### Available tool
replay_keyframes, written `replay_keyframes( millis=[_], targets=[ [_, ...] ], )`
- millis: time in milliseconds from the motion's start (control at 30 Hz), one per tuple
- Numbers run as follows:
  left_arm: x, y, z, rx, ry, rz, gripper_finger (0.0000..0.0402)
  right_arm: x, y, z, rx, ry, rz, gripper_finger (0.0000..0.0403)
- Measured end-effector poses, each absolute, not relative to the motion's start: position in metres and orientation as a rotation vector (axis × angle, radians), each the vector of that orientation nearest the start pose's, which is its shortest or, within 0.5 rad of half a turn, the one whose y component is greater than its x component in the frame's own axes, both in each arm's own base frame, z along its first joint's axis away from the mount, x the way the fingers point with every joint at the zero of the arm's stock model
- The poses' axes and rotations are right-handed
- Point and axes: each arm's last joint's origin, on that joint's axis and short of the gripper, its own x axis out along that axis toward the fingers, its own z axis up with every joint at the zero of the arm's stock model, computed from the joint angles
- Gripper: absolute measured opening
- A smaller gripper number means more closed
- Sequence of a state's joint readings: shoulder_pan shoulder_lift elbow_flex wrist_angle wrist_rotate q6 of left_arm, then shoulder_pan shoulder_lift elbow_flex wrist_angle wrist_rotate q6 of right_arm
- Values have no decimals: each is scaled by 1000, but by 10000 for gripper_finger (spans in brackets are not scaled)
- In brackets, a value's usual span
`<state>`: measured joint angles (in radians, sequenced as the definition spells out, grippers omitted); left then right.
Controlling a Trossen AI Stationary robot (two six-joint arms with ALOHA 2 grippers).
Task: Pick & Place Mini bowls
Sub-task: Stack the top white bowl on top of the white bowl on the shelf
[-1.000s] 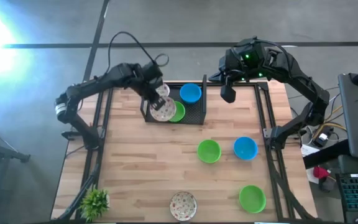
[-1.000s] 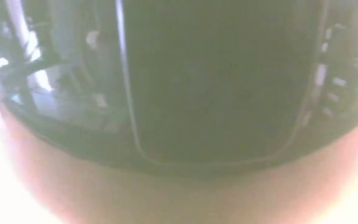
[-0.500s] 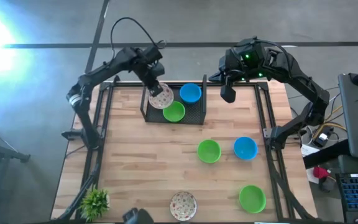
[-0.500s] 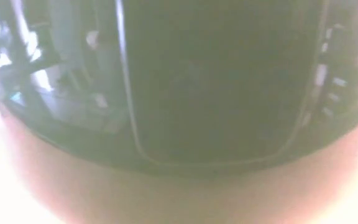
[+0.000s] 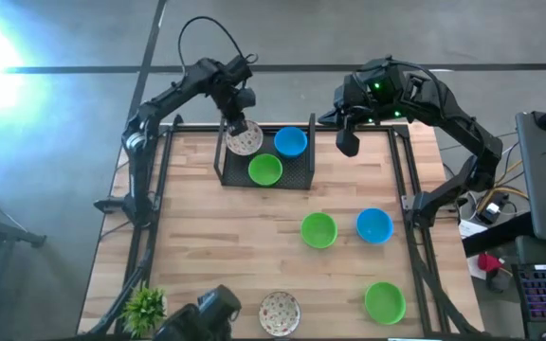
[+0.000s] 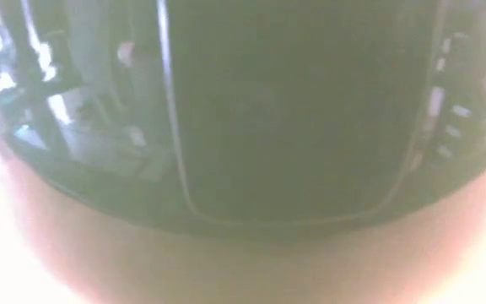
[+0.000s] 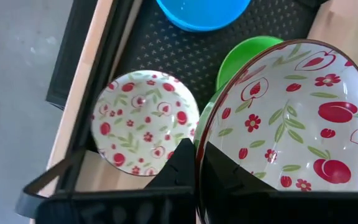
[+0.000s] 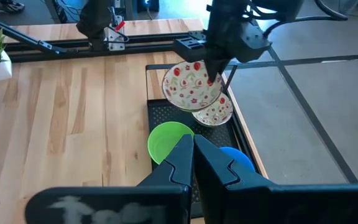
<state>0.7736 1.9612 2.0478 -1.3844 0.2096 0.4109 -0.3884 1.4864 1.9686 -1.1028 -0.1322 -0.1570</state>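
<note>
The left tool (image 8: 215, 73) grips a patterned bowl (image 7: 284, 130) by its rim, directly above the black tray (image 5: 301, 163). Placing step: lowering into the patterned bowl already there (image 7: 145, 130) seems next. Right tool (image 5: 347, 142) waits nearby, its grip shut and empty.

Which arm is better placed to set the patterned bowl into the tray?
Left. Its pincer already holds a patterned bowl over the wire tray. The right pincer hangs beside the tray, carrying nothing.
</note>
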Motion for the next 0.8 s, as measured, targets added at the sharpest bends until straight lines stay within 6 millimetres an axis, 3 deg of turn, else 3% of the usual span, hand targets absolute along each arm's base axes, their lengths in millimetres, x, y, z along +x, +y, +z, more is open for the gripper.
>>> replay_keyframes(
  millis=[367,800],
  targets=[
    [268,288,326,-135,1307,267,2,247,-97,477,6,618,-199,8],
    [278,302,320,-77,1235,322,2,247,-97,477,-2,619,-197,8]
  ],
)
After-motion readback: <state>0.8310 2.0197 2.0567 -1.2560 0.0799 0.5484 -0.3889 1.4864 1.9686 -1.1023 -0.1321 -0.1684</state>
